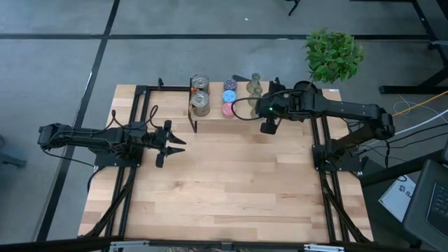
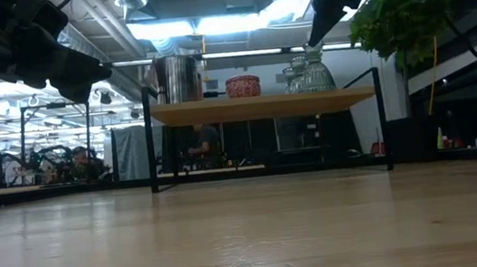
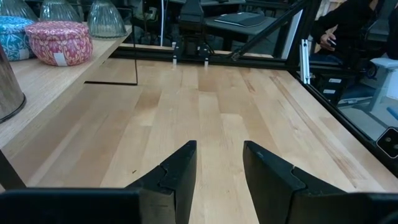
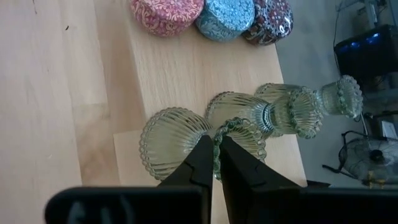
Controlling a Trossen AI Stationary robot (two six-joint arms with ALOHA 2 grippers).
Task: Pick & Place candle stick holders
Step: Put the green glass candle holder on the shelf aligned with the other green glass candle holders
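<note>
Grip quality matters here: right gripper (image 4: 215, 163) pinches the near vase's (image 4: 171, 144) rim, so let go of it on the shelf, clear of neighbouring vases (image 4: 261, 112). Left gripper (image 3: 219, 168) waits spread above the table (image 1: 231, 182).

The table (image 1: 231, 189) is pale wood with light and darker stripes. Three tins have a flower-like pattern: pink (image 4: 166, 14), blue (image 4: 224, 17) and dark purple (image 4: 268, 22), which lies at 12 o'clock of the row. The vases (image 4: 171, 142) are ribbed greenish glass. The cans (image 1: 200, 103) are silver. The plant (image 1: 334, 54) is green.
</note>
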